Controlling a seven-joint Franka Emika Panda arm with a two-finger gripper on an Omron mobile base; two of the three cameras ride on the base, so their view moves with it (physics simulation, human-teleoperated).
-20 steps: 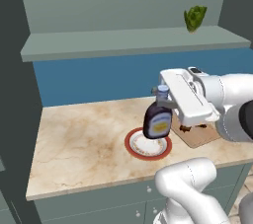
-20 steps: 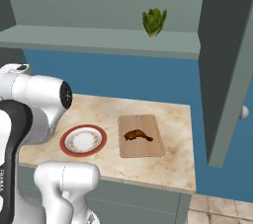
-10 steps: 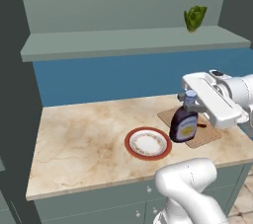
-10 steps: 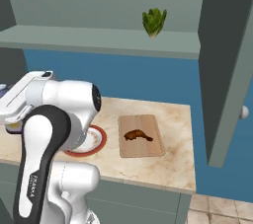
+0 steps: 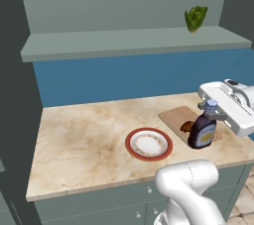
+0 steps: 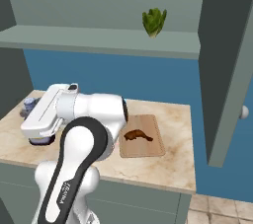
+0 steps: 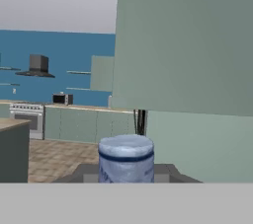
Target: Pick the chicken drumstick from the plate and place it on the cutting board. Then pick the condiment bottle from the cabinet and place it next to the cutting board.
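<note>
The fingers (image 7: 126, 171) are narrowly apart and clamped on the neck of the bottle (image 5: 202, 131), its pale cap (image 7: 126, 156) rising between them at the bottom centre of the hand view. In the left base view the bottle hangs upright at right of centre, in front of the board (image 5: 179, 119), just right of the plate (image 5: 148, 144). The drumstick (image 6: 138, 135) lies on the board, centre of the right base view.

Honestly can't read any text anywhere, the bottle (image 5: 202, 131) has a yellow and white label but it's just a blur.
</note>
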